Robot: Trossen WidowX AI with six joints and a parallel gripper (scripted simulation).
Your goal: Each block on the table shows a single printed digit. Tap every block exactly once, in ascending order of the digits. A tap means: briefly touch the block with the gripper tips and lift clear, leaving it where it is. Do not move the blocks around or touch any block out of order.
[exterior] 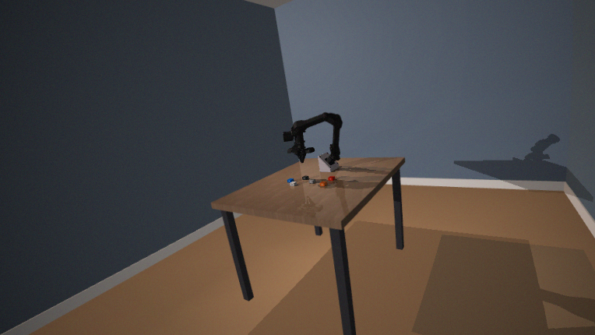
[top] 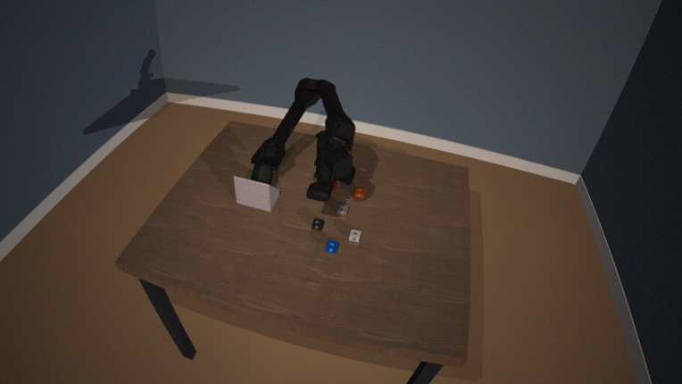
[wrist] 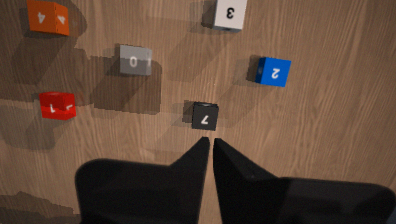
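Six small digit blocks lie on the wooden table (top: 238, 267) (exterior: 266, 203). They are a grey 0 (wrist: 135, 60) (top: 343, 208) (exterior: 311, 181), a red 1 (wrist: 57, 105) (exterior: 331, 178), a blue 2 (wrist: 274, 71) (top: 332, 246) (exterior: 290, 180), a white 3 (wrist: 230, 12) (top: 354, 235) (exterior: 293, 183), an orange 4 (wrist: 47, 17) (top: 360, 192) (exterior: 322, 184) and a black 7 (wrist: 205, 115) (top: 318, 223) (exterior: 304, 178). My gripper (wrist: 210, 143) (top: 319, 192) (exterior: 302, 159) is shut on nothing and hangs well above the blocks. In the wrist view its tips point just short of the black 7. In the top view the arm hides most of the red block.
The arm's white base housing (top: 255, 194) (exterior: 328, 163) stands at the back left of the blocks. The blocks sit in a loose cluster near the table's middle, with small gaps between them.
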